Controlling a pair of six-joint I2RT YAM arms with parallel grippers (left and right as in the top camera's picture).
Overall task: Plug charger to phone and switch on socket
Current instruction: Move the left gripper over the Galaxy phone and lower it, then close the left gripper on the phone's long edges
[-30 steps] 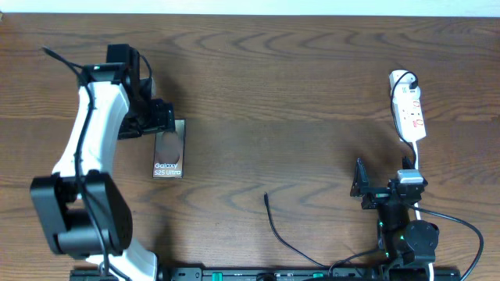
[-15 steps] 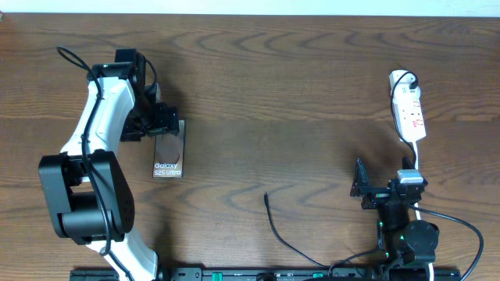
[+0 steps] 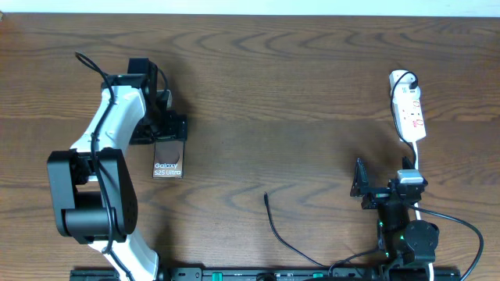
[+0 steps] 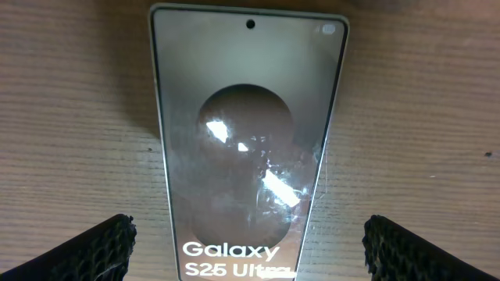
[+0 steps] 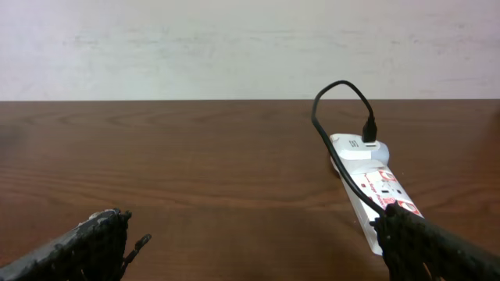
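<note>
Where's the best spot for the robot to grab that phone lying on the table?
Probably by its two long edges, coming straight down from above. The phone lies flat and is narrow across; the open left hand spans it.

dk wood-grain tbl (image 3: 273, 94), pale wall (image 5: 234, 47) at back

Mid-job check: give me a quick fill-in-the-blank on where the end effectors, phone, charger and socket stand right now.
1. The left end effector, over the phone, is ___ rather than shut.
2. The phone's lettering reads Galaxy S25 ___.
3. The charger tip lies loose, held by ___ end effector.
4. The socket lies on the robot's ___ side.
Missing words: open; Ultra; neither; right.
</note>
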